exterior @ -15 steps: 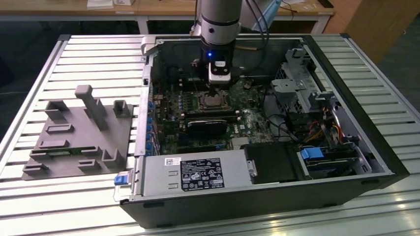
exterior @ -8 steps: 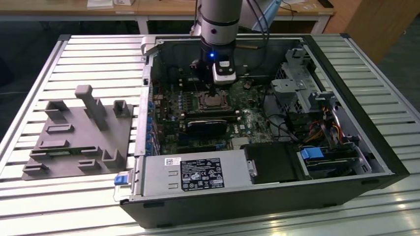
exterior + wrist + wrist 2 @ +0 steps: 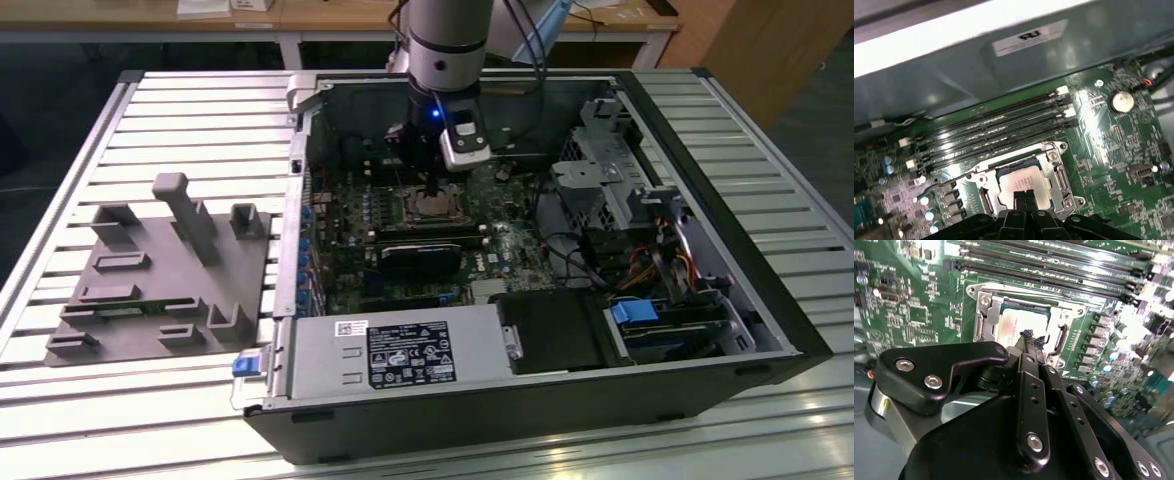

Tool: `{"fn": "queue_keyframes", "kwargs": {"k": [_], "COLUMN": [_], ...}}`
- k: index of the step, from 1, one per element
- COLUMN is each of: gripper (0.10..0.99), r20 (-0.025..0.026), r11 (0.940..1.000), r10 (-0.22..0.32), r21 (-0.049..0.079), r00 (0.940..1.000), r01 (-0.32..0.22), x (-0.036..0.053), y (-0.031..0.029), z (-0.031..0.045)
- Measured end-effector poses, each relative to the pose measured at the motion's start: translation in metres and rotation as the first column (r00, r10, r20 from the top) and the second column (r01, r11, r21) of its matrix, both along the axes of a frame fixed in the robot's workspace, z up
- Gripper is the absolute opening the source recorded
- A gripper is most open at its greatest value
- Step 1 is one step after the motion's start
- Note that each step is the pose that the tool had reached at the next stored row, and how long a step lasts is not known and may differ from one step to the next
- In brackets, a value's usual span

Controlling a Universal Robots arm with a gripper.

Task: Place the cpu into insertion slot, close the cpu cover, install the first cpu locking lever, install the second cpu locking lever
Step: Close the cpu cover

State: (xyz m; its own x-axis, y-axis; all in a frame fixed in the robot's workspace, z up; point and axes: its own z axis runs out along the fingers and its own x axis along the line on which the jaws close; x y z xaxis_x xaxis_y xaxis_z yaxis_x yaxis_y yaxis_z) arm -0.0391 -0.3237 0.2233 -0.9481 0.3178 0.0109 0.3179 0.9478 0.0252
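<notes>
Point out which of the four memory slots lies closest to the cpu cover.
The memory slot running right beside the cpu cover; the other three lie beyond it.

cpu point(image 3: 1023, 184): square, dull silver-grey top, seated flat in insertion slot point(image 3: 1013, 162); slot's dark rim shows along 1 edge. cpu cover point(image 3: 1055, 167): silver frame, lying flat over slot, cpu visible through its window.

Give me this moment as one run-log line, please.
cpu: seated | cpu cover: down around it | gripper: shut, tips over cpu
</notes>
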Motion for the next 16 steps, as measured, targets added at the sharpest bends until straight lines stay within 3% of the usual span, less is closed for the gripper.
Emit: {"fn": "queue_keyframes", "kwargs": {"k": [5,7,9,12,13,16], "gripper": [0.106,0.106,0.106,0.106,0.106,0.106], "r20": [0.0031,0.0071,0.0187,0.0431,0.0464,0.047], "r11": [0.998,0.9965,0.9955,0.9948,0.9948,0.9945], "r10": [0.061,0.081,0.092,0.099,0.1,0.102], "r21": [0.016,0.02,0.019,0.017,0.016,0.016], "r00": [0.9982,0.9967,0.9956,0.9941,0.9939,0.9936], "r01": [-0.061,-0.081,-0.093,-0.1,-0.101,-0.103], "x": [0.0,0.0,0.0,-0.0014,-0.002,-0.0024], "y": [0.0,0.0,0.0,-0.0001,0.0,-0.0001], "z": [-0.0001,-0.0001,-0.0002,-0.0002,-0.0002,-0.0001]}}
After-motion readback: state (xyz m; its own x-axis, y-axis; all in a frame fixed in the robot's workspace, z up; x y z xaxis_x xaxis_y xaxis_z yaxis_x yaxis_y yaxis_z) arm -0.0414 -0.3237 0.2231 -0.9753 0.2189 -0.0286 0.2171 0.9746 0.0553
